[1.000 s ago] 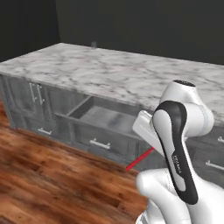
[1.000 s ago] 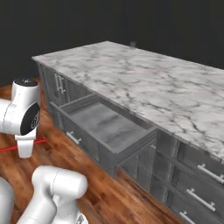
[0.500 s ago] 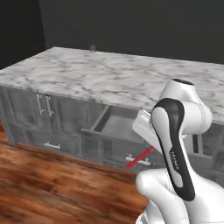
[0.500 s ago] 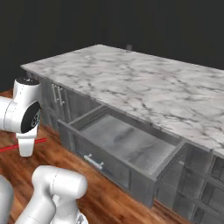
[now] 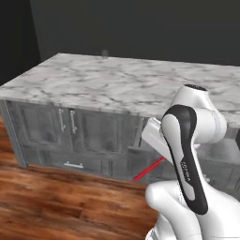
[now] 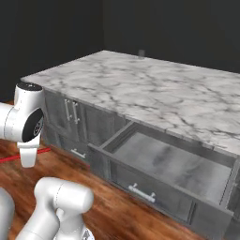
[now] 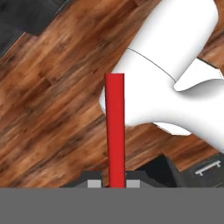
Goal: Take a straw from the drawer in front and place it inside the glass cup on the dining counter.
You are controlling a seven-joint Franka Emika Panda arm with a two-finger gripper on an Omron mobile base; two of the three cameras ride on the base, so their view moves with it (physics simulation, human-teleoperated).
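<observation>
Red and thin, the straw (image 7: 115, 131) is sticking straight out from between the closed fingers of the gripper (image 7: 114, 183), which is pinching it above the wood floor (image 7: 52, 105). The drawer (image 6: 168, 168) is standing open under the dining counter (image 6: 140, 89). The glass cup (image 5: 105, 53) is sitting at the counter's far edge. Carrying well likely means keeping the pinch firm and lifting the straw clear of the counter's edge. No legible writing is showing.

Drawer (image 6: 174, 165) open under dining counter (image 6: 154, 96); glass cup (image 6: 141, 53) perhaps at far edge.
</observation>
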